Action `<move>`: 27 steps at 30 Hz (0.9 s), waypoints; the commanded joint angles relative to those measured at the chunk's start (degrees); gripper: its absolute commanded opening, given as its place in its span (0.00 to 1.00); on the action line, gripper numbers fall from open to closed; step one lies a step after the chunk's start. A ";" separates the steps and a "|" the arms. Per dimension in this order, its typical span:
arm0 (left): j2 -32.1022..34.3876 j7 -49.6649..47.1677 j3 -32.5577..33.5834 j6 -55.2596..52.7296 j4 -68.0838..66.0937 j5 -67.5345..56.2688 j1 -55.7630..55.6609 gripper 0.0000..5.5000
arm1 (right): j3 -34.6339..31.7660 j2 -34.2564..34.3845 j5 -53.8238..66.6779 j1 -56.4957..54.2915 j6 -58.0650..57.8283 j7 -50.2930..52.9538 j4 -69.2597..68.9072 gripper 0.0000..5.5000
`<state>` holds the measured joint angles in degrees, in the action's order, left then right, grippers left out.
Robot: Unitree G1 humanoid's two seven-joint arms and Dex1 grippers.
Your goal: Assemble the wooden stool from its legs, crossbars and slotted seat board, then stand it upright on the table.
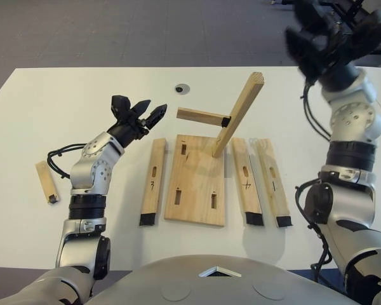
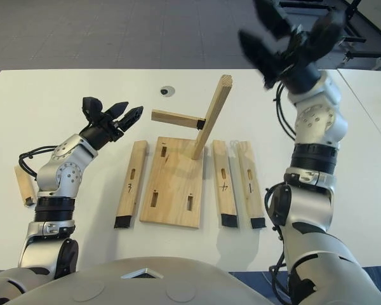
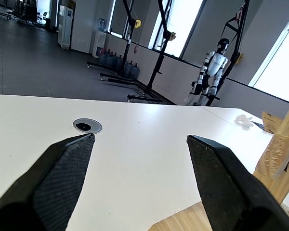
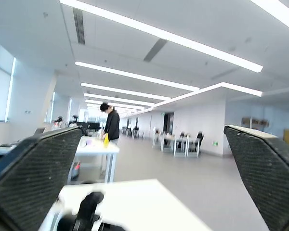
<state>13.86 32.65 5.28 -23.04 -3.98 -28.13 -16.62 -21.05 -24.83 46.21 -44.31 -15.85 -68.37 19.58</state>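
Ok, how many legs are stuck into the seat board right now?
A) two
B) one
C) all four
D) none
B: only one leg stands, tilted, at the far right corner of the seat board, with a crossbar sticking out of its side; the other three legs lie flat on the table beside the board.

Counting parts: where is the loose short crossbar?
In the left eye view the short crossbar lies flat on the table's far left, outside the left arm, apart from the seat board.
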 commanded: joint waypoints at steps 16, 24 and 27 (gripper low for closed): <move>-3.84 -3.28 0.82 4.32 -1.32 2.07 1.86 0.64 | 7.78 6.28 -4.35 -5.87 -1.41 5.62 -0.70 0.98; -4.03 -6.25 2.55 6.02 2.24 2.66 4.73 0.64 | -4.67 0.68 -0.59 -0.24 -0.11 19.43 -11.86 0.98; -4.17 -11.27 5.62 6.27 7.96 2.90 7.69 0.64 | -8.86 -2.97 0.53 12.55 -6.22 25.03 -17.64 0.98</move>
<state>9.52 24.19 9.30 -17.31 0.54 -25.90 -10.71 -27.87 -26.03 45.87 -38.13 -18.01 -46.29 6.09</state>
